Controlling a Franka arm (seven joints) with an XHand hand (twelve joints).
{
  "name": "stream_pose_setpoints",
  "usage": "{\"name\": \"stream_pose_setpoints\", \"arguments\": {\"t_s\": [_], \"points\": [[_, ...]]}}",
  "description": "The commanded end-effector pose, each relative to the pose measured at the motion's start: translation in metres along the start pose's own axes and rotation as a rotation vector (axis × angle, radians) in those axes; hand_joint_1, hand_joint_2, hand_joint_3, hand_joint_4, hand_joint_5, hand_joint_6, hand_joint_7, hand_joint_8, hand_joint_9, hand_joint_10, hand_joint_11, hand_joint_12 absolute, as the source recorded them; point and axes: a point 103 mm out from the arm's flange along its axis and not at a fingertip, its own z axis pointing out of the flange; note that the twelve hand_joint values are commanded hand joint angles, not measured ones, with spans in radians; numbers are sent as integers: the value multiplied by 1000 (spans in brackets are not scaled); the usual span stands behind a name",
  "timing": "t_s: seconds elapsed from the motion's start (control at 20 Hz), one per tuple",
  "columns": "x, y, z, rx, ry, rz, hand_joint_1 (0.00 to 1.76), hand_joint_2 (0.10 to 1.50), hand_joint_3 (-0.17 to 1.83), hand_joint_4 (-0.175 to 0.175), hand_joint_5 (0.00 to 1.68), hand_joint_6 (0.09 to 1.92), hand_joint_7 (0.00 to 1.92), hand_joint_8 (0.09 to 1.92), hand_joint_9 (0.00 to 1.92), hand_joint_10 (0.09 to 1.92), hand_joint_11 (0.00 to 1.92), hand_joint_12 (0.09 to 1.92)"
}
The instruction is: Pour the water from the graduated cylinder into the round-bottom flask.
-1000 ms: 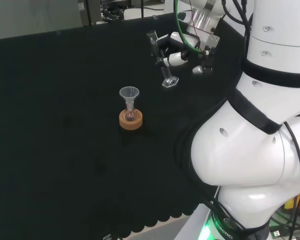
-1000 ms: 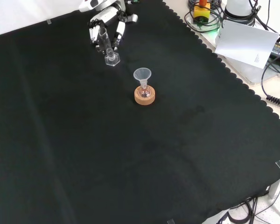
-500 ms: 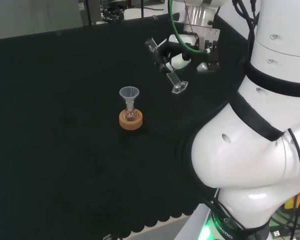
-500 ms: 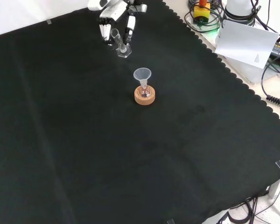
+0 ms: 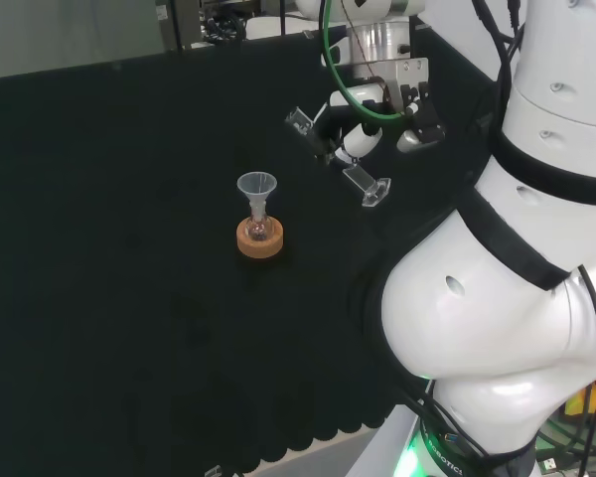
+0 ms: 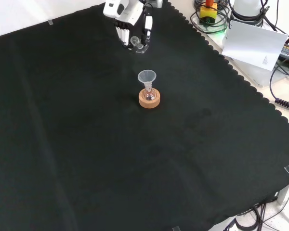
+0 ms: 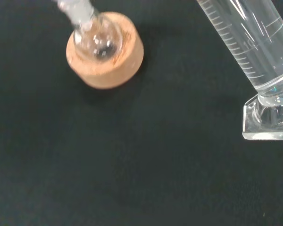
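Black cloth bench (image 6: pixel 86 159) | I see the black-and-white hand (image 5: pixel 363 134) clasping the tilted clear graduated cylinder (image 5: pixel 338 164) aloft | wrist view adds graduations (image 7: pixel 240 44) — small round-bottom glass flask (image 7: pixel 95 41), clear plastic funnel (image 5: pixel 256 187) atop, sits in the cork ring stand (image 6: pixel 149 100).

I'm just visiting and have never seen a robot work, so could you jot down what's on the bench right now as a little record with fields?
hand: the hand is curled round the graduated cylinder, held off the cloth
cylinder tilt: leaning, mouth toward the funnel, foot away from it in the head view
target: round-bottom flask standing in a cork ring
on the flask: clear funnel in its neck
pouring: not yet; the cylinder is apart from the funnel
surface: black cloth
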Motion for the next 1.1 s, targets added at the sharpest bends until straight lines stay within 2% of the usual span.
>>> {"name": "stream_pose_setpoints", "arguments": {"t_s": [0.05,0.4,0.7,1.1], "points": [[16,-7,5,74,-42,-8,1247,1150,-1,-175,896,1110,930,1110,1359,172,1103,855],[30,-1,8,200,-104,-3,1247,1150,-1,-175,897,1109,931,1109,1361,166,1105,852],[36,8,11,275,-141,4,1248,1149,-1,-175,899,1107,932,1107,1365,161,1107,850],[36,18,6,374,-182,47,1248,1148,-1,-175,901,1105,934,1104,1368,154,1109,847]]}}
